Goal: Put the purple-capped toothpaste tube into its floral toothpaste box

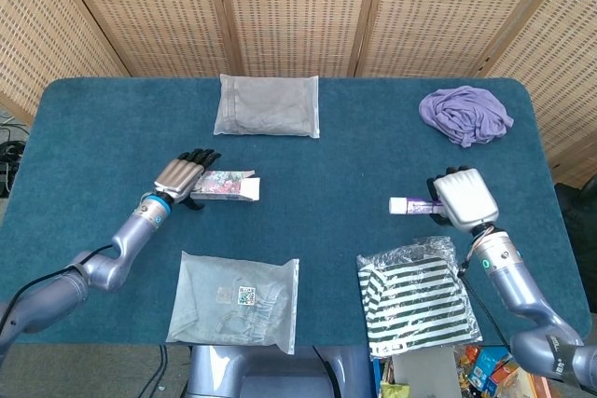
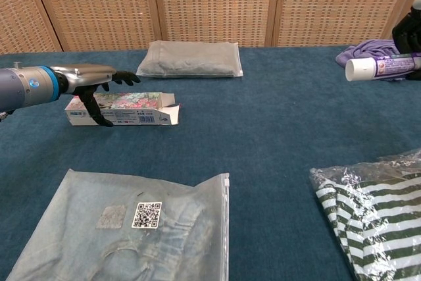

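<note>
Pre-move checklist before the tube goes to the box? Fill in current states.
1. Toothpaste tube held by right hand: ok.
2. Tube lifted off the table: ok, per chest view.
3. Floral box open flap facing the tube: ok.
4. Left hand at the box: ok; firm grip: cannot tell.
5. Path between tube and box free of items: ok.
6. Tube lined up with the opening: not ok, far apart.
</note>
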`<state>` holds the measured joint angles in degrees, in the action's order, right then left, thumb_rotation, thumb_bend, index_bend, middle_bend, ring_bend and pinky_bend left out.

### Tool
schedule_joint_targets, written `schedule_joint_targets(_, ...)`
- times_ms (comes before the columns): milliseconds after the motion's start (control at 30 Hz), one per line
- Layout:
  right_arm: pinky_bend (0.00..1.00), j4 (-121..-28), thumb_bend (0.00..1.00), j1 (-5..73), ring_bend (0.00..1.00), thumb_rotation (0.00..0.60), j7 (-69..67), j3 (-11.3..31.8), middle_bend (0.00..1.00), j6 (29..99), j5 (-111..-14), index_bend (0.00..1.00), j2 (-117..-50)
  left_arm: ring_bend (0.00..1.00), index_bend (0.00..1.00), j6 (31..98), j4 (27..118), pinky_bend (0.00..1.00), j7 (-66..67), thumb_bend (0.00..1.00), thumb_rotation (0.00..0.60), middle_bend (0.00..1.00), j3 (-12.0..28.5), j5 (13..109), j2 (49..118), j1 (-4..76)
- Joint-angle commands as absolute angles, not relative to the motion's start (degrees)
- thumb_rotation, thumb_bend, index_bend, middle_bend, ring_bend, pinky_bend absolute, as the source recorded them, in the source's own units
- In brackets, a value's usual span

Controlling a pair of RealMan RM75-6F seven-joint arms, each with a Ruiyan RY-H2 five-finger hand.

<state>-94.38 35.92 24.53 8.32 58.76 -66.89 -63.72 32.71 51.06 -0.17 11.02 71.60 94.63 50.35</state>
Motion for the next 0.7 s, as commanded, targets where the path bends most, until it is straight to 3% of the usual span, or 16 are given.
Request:
schedule_joint_targets(33, 0.43, -94.56, 0.54, 35.82, 0.44, 0.600, 24.59, 8.26, 0.60, 58.89, -67.05, 0.60, -63.52, 0.26, 0.24, 32.79, 50.35, 0.35, 0.08, 0.22, 0.600, 0.27, 10.78, 71.19, 95.17, 50.65)
schedule_joint_targets(167, 0.43, -95.26, 0.54, 35.61, 0.44, 0.600, 24.91, 8.05, 0.60, 59.24, -67.45, 0.60, -63.02, 0.32, 0.32, 32.38, 49.27, 0.41, 0.83, 0.22, 0.600, 0.32, 10.55, 70.20, 95.92, 50.88)
schedule_joint_targets(300, 0.43, -96.39, 0.54, 35.41, 0.44, 0.600, 25.29, 7.98, 0.60, 59.78, -68.05, 0.60, -62.28, 0.43, 0.46, 34.01, 48.99, 0.49, 0.10, 0.24, 0.600, 0.46, 10.89, 69.97, 96.53, 50.53)
schedule_joint_targets(467, 0.43, -99.27, 0.54, 34.98, 0.45, 0.600, 26.33, 8.20, 0.60, 61.68, -70.07, 0.60, -59.97, 0.47, 0.51, 42.35, 53.41, 0.51, -11.28, 0.25, 0.600, 0.51, 12.63, 73.86, 95.73, 48.17)
schedule_joint_targets(567, 0.43, -101.41, 0.54, 34.93, 0.45, 0.600, 27.98, 8.62, 0.60, 63.18, -71.73, 0.60, -57.97, 0.48, 0.52, 49.40, 56.77, 0.51, -25.18, 0.25, 0.600, 0.51, 13.89, 77.63, 95.62, 46.25)
schedule_joint_targets(700, 0.43, -104.60, 0.54, 35.10, 0.45, 0.600, 31.06, 9.42, 0.60, 64.92, -73.32, 0.60, -55.49, 0.48, 0.52, 56.85, 55.53, 0.51, -35.21, 0.25, 0.600, 0.51, 12.31, 83.76, 97.52, 45.88)
